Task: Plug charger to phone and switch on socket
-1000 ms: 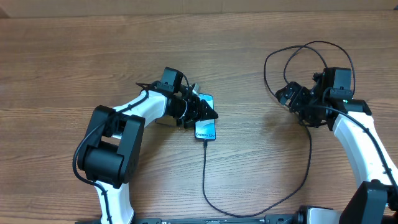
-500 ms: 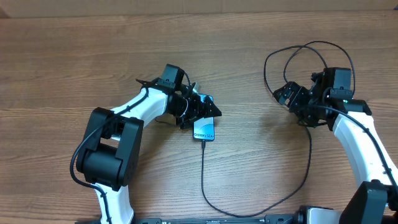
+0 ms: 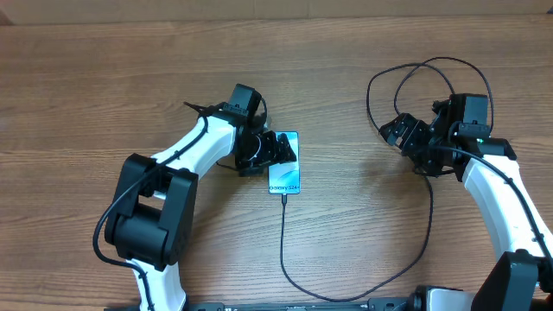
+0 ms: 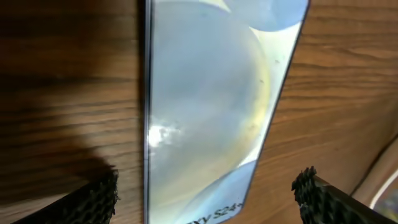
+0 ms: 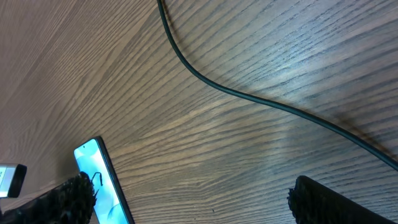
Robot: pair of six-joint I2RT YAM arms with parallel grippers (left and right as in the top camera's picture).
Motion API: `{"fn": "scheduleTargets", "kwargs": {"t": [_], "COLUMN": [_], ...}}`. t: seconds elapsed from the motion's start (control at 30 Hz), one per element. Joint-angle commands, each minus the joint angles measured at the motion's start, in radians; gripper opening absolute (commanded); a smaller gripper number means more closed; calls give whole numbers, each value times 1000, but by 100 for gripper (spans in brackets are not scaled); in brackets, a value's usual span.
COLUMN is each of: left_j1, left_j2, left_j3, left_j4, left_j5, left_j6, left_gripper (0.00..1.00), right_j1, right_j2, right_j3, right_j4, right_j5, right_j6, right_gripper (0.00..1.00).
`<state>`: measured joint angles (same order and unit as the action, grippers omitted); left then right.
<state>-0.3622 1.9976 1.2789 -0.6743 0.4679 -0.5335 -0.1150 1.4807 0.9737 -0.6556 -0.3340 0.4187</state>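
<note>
The phone [image 3: 284, 162] lies flat and screen-up on the wooden table [image 3: 86, 86], a little left of centre. The thin black charger [image 3: 283, 242] meets its near short edge, where the plug looks seated, though the joint is too small to confirm. From there the cable runs toward the front of the table, curves right, and climbs to loose loops by the right arm. The left gripper [image 4: 208, 202] is released, its two pads standing either side of the phone with bare wood showing between each pad and the phone's edges, so nothing is grasped. The right gripper [image 5: 198, 202] is spread wide and empty above bare table, with a stretch of cable crossing ahead of it. The socket is not visible in any view. The plugging step appears finished, and the left arm's job now is likely to let go cleanly. To do that well, it should lift straight up, pads kept wide, so neither clips the phone's edge or drags the plug loose before the switch is sought.
</note>
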Motion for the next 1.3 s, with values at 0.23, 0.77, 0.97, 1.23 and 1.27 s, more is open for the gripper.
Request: {"fn": "scheduleTargets", "kwargs": {"t": [0.23, 0.77, 0.97, 1.23, 1.27], "left_j1": [0, -427, -422, -400, -379], "left_j2": [-92, -1004, -1005, -1005, -1005], "left_j3": [187, 229, 229, 229, 229], "left_j4": [-426, -794, -932, -949, -948], "left_j5": [-597, -1326, -1172, -1056, -1054], "left_j6": [29, -117, -117, -116, -117], "left_gripper": [86, 100, 100, 100, 100], "right_j1": [3, 3, 2, 1, 1], "right_j2": [3, 2, 2, 0, 0], "right_j3": [-3, -3, -3, 36, 39], "right_j4": [3, -29, -48, -126, -133], "right_j5": [31, 191, 337, 480, 502], "right_j6": [0, 2, 1, 76, 91], "right_gripper": [100, 100, 47, 4, 4]}}
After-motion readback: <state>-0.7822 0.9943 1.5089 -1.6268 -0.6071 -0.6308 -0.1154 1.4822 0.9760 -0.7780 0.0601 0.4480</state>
